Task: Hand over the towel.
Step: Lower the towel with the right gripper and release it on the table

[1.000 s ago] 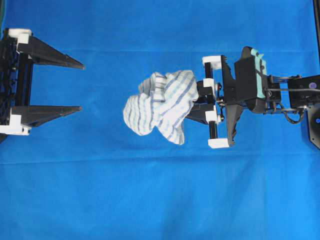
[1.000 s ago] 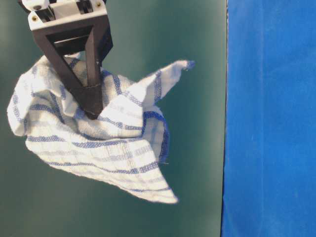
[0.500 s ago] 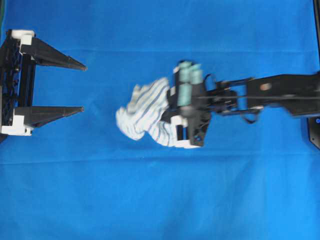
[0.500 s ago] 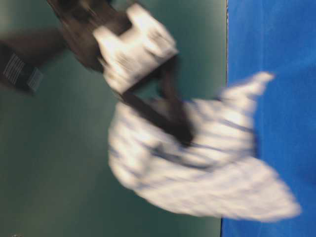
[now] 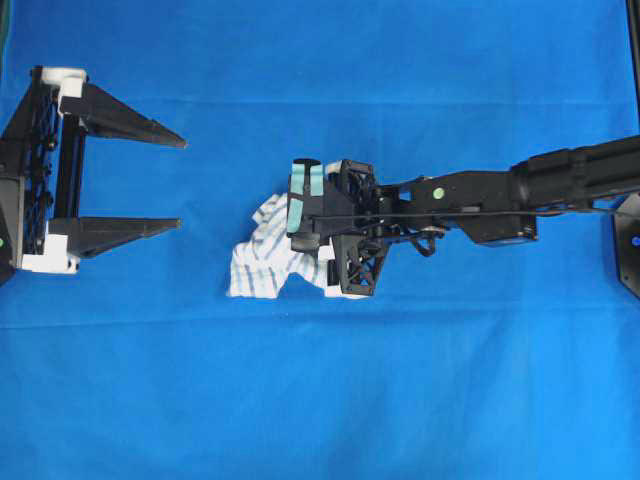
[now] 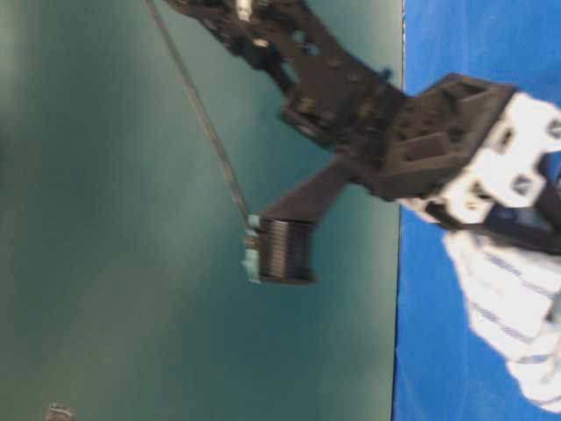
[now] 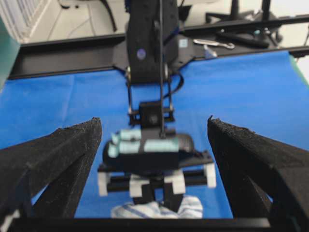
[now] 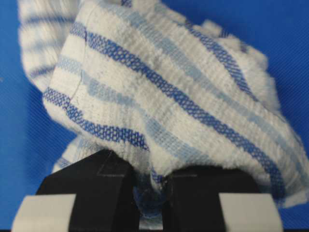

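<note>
The small white woven towel with thin blue and grey stripes (image 5: 262,262) is soft and light: it bunches, droops and folds over itself, so it has no stiff edge to aim for. It won't slip much (terry-like weave, visible close up in the right wrist view (image 8: 164,96)), and nothing about it is fragile.

The right gripper (image 8: 149,193) has its black fingers (image 8: 96,186) clenched on a pinch of the towel's fabric, with the rest billowing out ahead of them. In the overhead view the cloth is in front of that gripper (image 5: 318,262), roughly mid-table, over the plain blue sheet covering the table (image 5: 400,400). Can't tell from above whether the low edge touches the sheet; the table-level view is blurred.

The left gripper (image 5: 175,182) sits well apart at the left edge, its long black fingers (image 5: 135,122) spread wide and empty, mouth facing the towel.

Best place to take hold, I'd say: the loose bulk sticking out toward the left gripper, clear of the right fingers. A deep bite beats a corner nip, since a thin fold could pull free.

In the way: only the right gripper's own body and its teal-taped wrist camera (image 5: 306,184), sitting right behind the cloth. The left wrist view shows them (image 7: 149,145) looming between its fingers, with just a strip of towel (image 7: 157,210) showing below. Collision risk if the left closes too far in. Otherwise I see nothing on the sheet between the two.
</note>
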